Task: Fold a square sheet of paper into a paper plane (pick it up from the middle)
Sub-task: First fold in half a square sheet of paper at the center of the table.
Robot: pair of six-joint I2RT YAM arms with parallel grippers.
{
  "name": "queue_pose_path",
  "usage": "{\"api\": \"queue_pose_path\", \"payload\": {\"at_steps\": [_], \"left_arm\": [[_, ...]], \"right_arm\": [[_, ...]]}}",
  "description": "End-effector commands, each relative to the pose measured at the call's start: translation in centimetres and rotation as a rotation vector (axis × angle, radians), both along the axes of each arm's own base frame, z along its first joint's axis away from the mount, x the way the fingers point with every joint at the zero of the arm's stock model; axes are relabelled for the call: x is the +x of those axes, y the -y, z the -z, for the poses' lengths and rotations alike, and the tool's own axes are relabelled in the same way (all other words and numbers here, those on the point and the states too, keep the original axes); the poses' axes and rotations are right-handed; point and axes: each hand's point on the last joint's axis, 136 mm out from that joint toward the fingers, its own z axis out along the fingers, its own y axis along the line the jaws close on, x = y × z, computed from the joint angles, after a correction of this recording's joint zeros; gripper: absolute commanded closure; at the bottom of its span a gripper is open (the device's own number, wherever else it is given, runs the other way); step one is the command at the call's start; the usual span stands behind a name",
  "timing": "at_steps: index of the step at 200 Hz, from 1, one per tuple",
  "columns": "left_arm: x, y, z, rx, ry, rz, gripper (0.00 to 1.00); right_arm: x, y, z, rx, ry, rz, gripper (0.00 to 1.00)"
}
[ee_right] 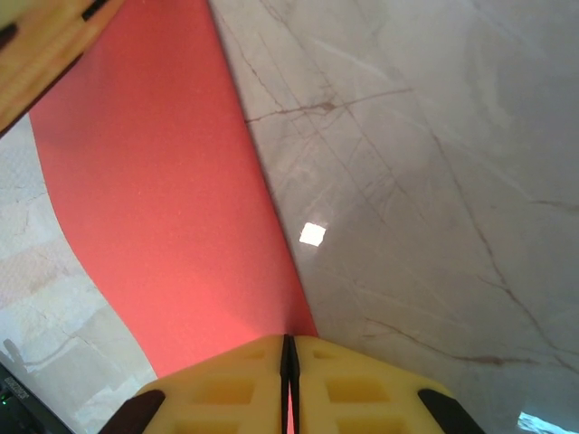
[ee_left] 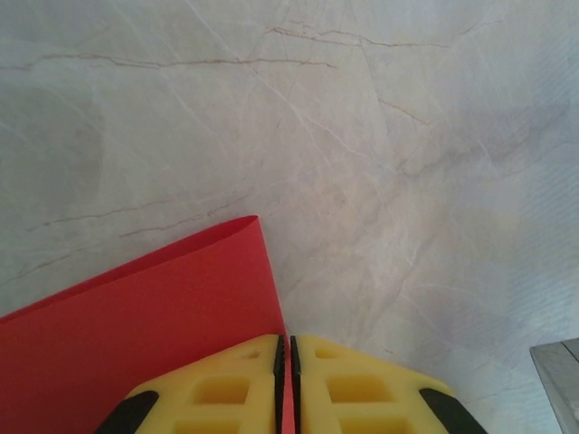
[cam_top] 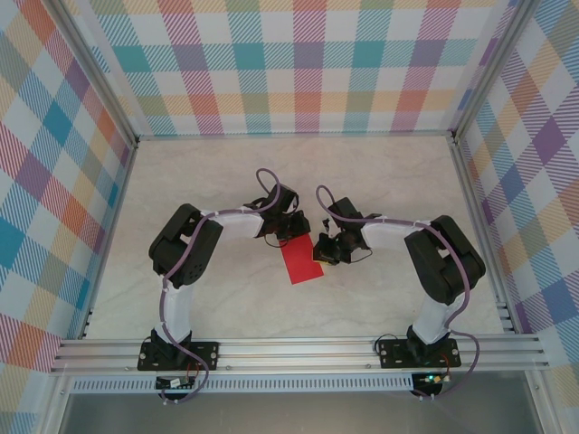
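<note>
Clamping shut on the red paper (cam_top: 301,262), left gripper (ee_left: 286,344) and right gripper (ee_right: 289,342) hold it between them.

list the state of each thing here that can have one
red paper, pinched at an edge from each side, bowed rather than flat, not yet a plane
left fingers, shut on the red paper
right fingers, shut on the red paper
</note>
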Motion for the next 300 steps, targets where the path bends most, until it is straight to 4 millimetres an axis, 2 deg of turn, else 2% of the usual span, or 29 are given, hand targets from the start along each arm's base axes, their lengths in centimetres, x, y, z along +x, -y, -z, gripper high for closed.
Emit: {"api": "queue_pose_path", "payload": {"at_steps": [1,41,89,177,219,256,300], "left_arm": [[-0.6,1.2,-3.3,-0.089,0.042,0.050,0.86],[-1.8,2.1,-3.4,-0.165,0.024,0.074,0.84],[-3.3,2.7,-1.4,-0.138,-0.021,0.102,0.85],[-3.7,1.2,2.4,-0.024,-0.061,0.071,0.86],[-3.0,0.3,2.7,0.026,-0.041,0.055,0.87],[-1.4,-0.1,2.1,0.045,-0.018,0.052,0.87],[0.2,-0.8,2.5,0.071,-0.010,0.038,0.87]], "right_arm": [[-1.5,1.4,2.1,-0.080,-0.060,-0.004,0.89],[-1.4,1.4,2.1,-0.083,-0.062,0.000,0.89],[-1.5,1.4,2.4,-0.087,-0.075,0.000,0.89],[-2.0,1.7,2.5,-0.097,-0.089,-0.002,0.89],[-2.7,2.1,2.9,-0.110,-0.108,-0.010,0.89],[-4.4,3.1,3.5,-0.131,-0.141,-0.035,0.89],[-5.5,3.5,3.8,-0.130,-0.161,-0.044,0.89]]}}
